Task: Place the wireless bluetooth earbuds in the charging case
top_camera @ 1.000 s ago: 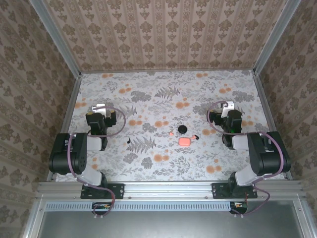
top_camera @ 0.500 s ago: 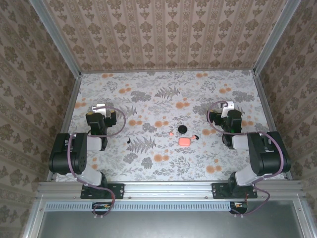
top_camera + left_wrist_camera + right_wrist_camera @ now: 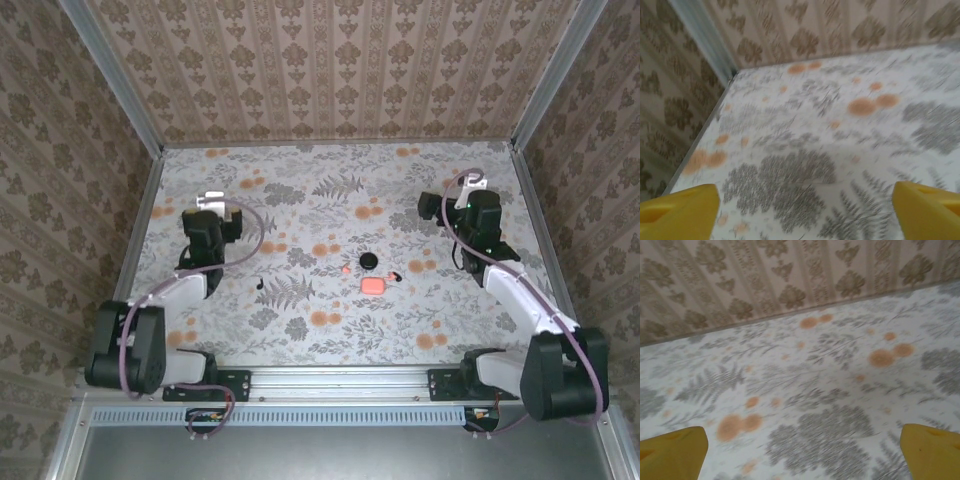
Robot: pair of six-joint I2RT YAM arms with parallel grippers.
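The salmon-pink charging case (image 3: 372, 285) lies on the flowered table a little right of the middle. One tiny black earbud (image 3: 260, 284) lies to its left and another earbud (image 3: 397, 275) just to its right. My left gripper (image 3: 208, 212) hovers over the left part of the table, well behind the left earbud. It is open, its yellow fingertips (image 3: 680, 210) wide apart over bare cloth. My right gripper (image 3: 470, 198) hangs at the back right, far from the case. It is open too, with nothing between its yellow fingertips (image 3: 932, 450).
A black round disc (image 3: 368, 261) sits just behind the case, and a small pink speck (image 3: 345, 270) lies to the disc's left. Patterned walls (image 3: 340, 70) close the table on three sides, with metal rails along the edges. Both wrist views are blurred.
Both arms have stretched forward from their folded pose, carrying the grippers toward the back wall. The case, disc and earbuds have not moved.
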